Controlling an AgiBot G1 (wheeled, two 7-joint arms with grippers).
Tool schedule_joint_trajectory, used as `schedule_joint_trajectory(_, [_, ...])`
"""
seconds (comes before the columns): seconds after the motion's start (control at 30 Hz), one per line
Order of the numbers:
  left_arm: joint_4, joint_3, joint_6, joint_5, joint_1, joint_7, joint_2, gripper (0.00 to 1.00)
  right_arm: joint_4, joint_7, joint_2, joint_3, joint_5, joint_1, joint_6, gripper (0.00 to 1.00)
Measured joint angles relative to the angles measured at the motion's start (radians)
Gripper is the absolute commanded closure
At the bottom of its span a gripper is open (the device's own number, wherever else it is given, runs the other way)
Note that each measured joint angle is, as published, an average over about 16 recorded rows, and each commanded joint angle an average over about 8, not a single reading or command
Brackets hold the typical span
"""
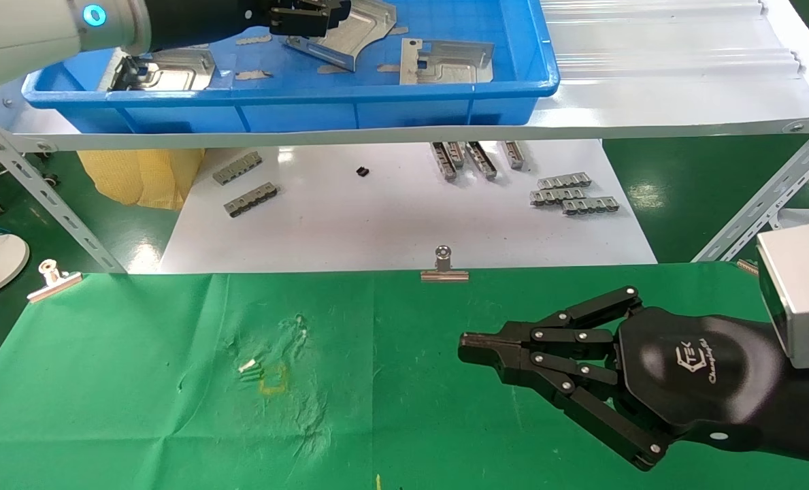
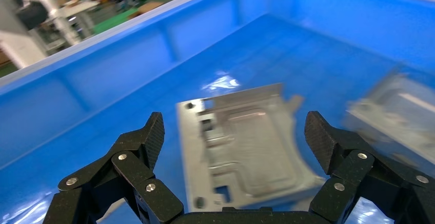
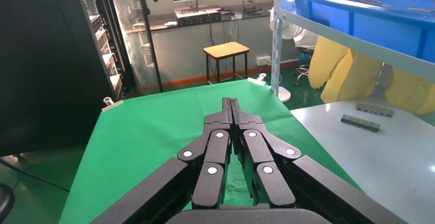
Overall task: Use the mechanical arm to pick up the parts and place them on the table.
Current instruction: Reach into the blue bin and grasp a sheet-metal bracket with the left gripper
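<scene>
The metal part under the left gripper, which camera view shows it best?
The left wrist view: the part fills the frame between the open left gripper. The head view shows it partly hidden by that gripper; the right wrist view misses it.

Bare green table (image 1: 139,381) beside parked right pincer (image 1: 475,348)

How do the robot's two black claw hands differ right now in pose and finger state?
The left black claw hand is up inside the blue plastic bin, fingers spread wide around a shiny silver sheet-metal plate without touching it. The right black claw hand sits low over the green cloth table, fingers pressed together and empty. The left points into the bin; the right lies nearly flat. Both share the same jointed black build.
</scene>
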Motion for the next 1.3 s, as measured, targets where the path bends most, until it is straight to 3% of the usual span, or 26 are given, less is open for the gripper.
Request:
schedule_joint_trajectory(0.07, [0.037, 0.005, -0.031, 0.009, -0.014, 0.001, 0.022, 0.74, 0.0, 0.0, 0.0, 0.0, 0.0, 0.0, 0.0, 0.0])
schedule_joint_trajectory(0.13, [0.066, 0.009, -0.057, 0.015, -0.024, 0.001, 0.039, 0.99, 0.0, 0.0, 0.0, 0.0, 0.0, 0.0, 0.0, 0.0])
schedule_joint_trajectory(0.17, [0.078, 0.01, -0.067, 0.018, -0.028, 0.0, 0.046, 1.0, 0.0, 0.0, 0.0, 0.0, 0.0, 0.0, 0.0, 0.0])
schedule_joint_trajectory(0.53, [0.137, 0.014, -0.105, 0.024, -0.039, -0.038, 0.071, 1.0, 0.0, 0.0, 0.0, 0.0, 0.0, 0.0, 0.0, 0.0])
schedule_joint_trajectory(1.3, [0.123, 0.036, -0.126, 0.051, -0.029, -0.062, 0.075, 1.0, 0.0, 0.0, 0.0, 0.0, 0.0, 0.0, 0.0, 0.0])
